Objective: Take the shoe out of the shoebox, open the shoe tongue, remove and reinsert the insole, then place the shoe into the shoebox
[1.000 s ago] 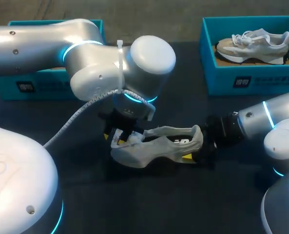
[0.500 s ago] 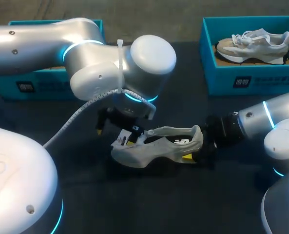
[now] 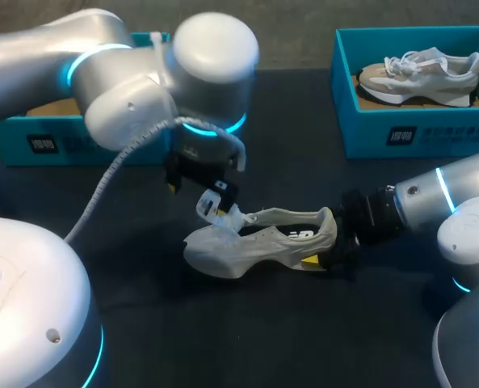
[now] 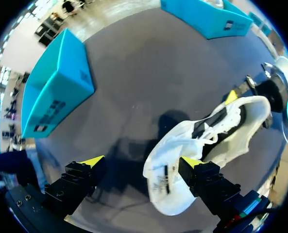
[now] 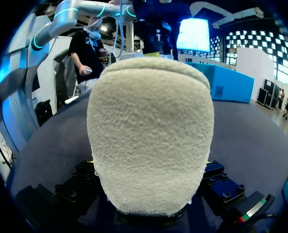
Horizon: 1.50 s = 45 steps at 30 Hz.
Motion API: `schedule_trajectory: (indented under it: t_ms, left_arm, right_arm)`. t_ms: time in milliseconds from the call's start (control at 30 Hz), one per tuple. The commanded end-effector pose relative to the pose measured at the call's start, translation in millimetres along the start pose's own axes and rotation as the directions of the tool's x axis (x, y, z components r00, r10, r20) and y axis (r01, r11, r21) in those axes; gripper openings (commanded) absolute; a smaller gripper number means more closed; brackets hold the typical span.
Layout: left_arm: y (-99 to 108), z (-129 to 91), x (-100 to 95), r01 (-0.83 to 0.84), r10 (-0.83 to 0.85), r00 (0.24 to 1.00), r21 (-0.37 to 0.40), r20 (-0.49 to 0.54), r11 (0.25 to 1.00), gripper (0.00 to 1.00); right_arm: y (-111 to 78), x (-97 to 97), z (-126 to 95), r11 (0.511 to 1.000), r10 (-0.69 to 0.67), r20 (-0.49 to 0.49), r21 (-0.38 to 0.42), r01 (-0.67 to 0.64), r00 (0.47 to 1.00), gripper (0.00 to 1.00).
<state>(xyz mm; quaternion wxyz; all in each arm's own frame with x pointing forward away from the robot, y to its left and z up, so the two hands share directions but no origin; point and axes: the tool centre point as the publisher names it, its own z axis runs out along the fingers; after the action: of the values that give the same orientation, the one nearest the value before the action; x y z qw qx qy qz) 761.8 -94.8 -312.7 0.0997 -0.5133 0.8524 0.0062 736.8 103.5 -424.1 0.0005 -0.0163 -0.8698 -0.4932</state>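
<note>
Shoe (image 3: 259,241) down on tabletop (image 3: 247,339), mid-frame, toe to the left, heel to the right. Right pincer (image 3: 324,257) clenched on the heel from the right; heel fills its wrist view. Left pincer (image 3: 197,192) released, fingers wide apart, hanging just above the toe end. One finger (image 4: 204,179) just beside the raised tongue (image 3: 213,210), the other well clear. Blue box (image 3: 53,137) at upper left. Second box (image 3: 409,133) at upper right, another shoe (image 3: 421,74) inside.
</note>
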Motion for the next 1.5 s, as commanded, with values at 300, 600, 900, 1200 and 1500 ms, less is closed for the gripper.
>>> schedule_trajectory:
  t_ms: [300,600,900,1200,1500]
  left_arm:
    - [-15,-29,-8.6,-0.392,0.375,0.893,-0.021,-0.25,0.92,1.0]
    - [-15,-40,0.3,-0.674,0.655,0.697,0.044,-0.292,0.737,1.0]
    - [-23,-63,17.0,-0.786,0.793,0.544,0.164,-0.276,0.596,1.0]
    - [-36,-75,48.6,-0.823,0.843,0.473,0.214,-0.257,0.527,0.28]
    - [-48,-73,74.8,-0.827,0.842,0.432,0.231,-0.323,0.513,0.0]
  right_arm:
    - [-0.2,0.3,0,1.0,0.0,0.001,0.003,0.0,1.0,0.0]
    - [-0.2,0.3,0,1.0,0.0,0.001,0.003,0.0,1.0,0.0]
    - [-0.2,0.3,0,1.0,0.0,0.001,0.003,0.0,1.0,0.0]
    - [-0.2,0.3,0,1.0,0.0,0.001,0.003,0.0,1.0,0.0]
    - [-0.2,0.3,0,1.0,0.0,0.001,0.003,0.0,1.0,0.0]
